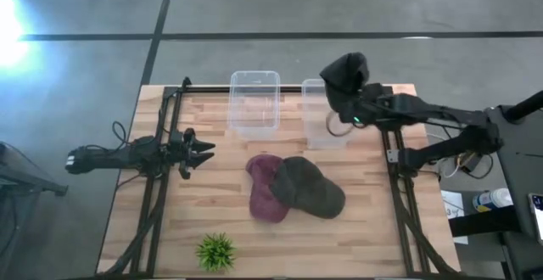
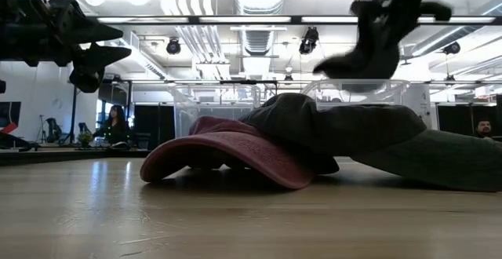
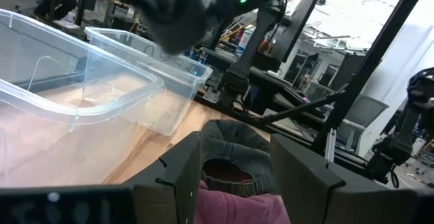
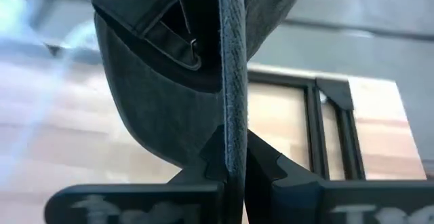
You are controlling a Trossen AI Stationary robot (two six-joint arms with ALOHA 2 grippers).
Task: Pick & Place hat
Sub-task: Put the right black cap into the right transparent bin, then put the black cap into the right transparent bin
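A dark grey cap (image 1: 344,75) hangs in my right gripper (image 4: 234,164), which is shut on it above the right clear bin (image 1: 325,136), near the table's far edge. The low view shows this cap (image 2: 375,49) in the air. A maroon cap (image 1: 266,197) lies on the table's middle. An olive-grey cap (image 1: 310,187) rests partly on top of it. My left gripper (image 3: 237,183) is open and stays at the table's left side (image 1: 204,150), above the wood, pointing toward the two caps. My right gripper pinches the dark grey cap between its two fingers by a thin stiff edge (image 4: 234,125), apparently the brim seen edge-on. The cap is lifted clear over the right bin. Its crown and back strap (image 4: 182,47) lie beyond the fingertips.
A second clear bin (image 1: 254,102) stands left of the first at the far edge. A small green plant (image 1: 215,251) sits near the near edge. Black frame rails (image 1: 395,165) run along both table sides. People show in the room behind (image 2: 116,124).
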